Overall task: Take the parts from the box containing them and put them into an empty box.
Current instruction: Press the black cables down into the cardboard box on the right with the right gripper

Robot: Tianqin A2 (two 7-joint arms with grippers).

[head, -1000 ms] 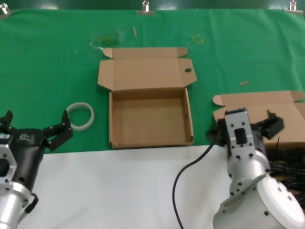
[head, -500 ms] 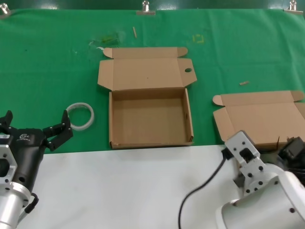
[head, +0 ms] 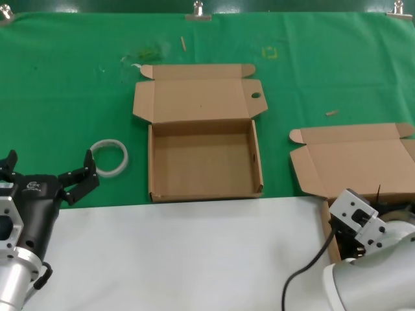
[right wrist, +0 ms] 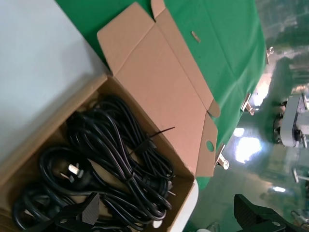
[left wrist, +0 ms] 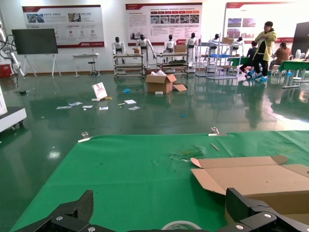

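Note:
The parts, black power cords (right wrist: 113, 159) in looped bundles, fill the box containing them (right wrist: 157, 84), whose lid lies open. My right gripper (right wrist: 166, 209) hangs open just above the cords and holds nothing. In the head view this box's lid (head: 355, 159) shows at the right, and my right arm (head: 355, 215) hides its inside. The empty box (head: 204, 162) sits open in the middle of the green cloth, with a round hole in one lid tab (head: 256, 96). My left gripper (head: 50, 161) waits open at the left, near a white ring (head: 109, 157).
The white ring (left wrist: 181, 225) lies just beyond my left gripper (left wrist: 159, 204). The green cloth (head: 78, 97) covers the far half of the table and a white surface (head: 175, 253) the near half. Small scraps (head: 332, 113) lie on the cloth.
My right arm has swung back and to the right, from in front of the right box's lid to the lower right corner over that box. The left arm has not moved.

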